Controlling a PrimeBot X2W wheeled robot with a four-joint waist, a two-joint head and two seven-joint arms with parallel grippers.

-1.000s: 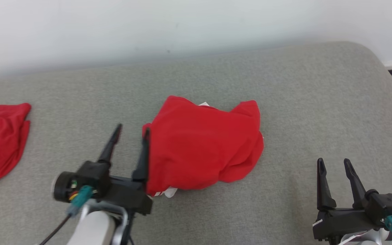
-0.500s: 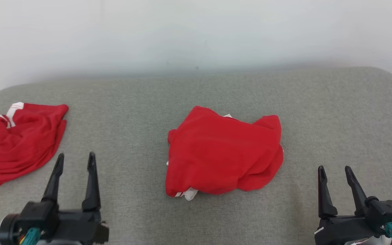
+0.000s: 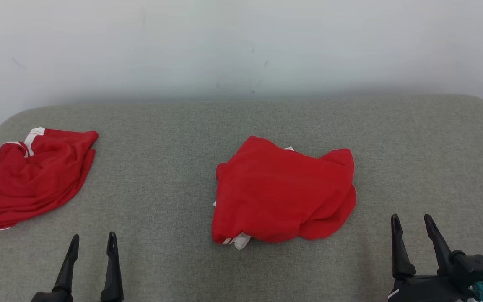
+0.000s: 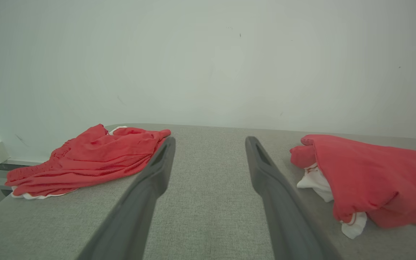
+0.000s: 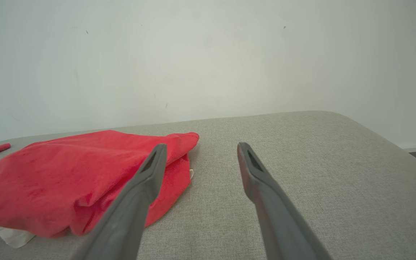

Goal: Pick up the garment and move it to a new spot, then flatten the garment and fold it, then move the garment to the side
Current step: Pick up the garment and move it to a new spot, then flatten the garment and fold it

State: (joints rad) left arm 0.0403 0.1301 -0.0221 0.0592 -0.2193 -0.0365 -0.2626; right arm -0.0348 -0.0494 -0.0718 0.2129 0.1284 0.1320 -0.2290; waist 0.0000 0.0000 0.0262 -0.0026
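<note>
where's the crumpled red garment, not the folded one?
In the head view the crumpled red garment lies at the left end of the grey surface, apart from the folded garment at centre.

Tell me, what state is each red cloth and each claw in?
middle red garment: loosely folded bundle, white trim poking out underneath, untouched.
left red garment: crumpled, untouched.
left claw: open, empty, clear of both garments.
right claw: open, empty, apart from the middle red garment.

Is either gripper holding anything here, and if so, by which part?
Nothing is held. The left gripper and the right gripper both stand open and empty, each apart from the folded red cloth garment with white trim lying between them.
</note>
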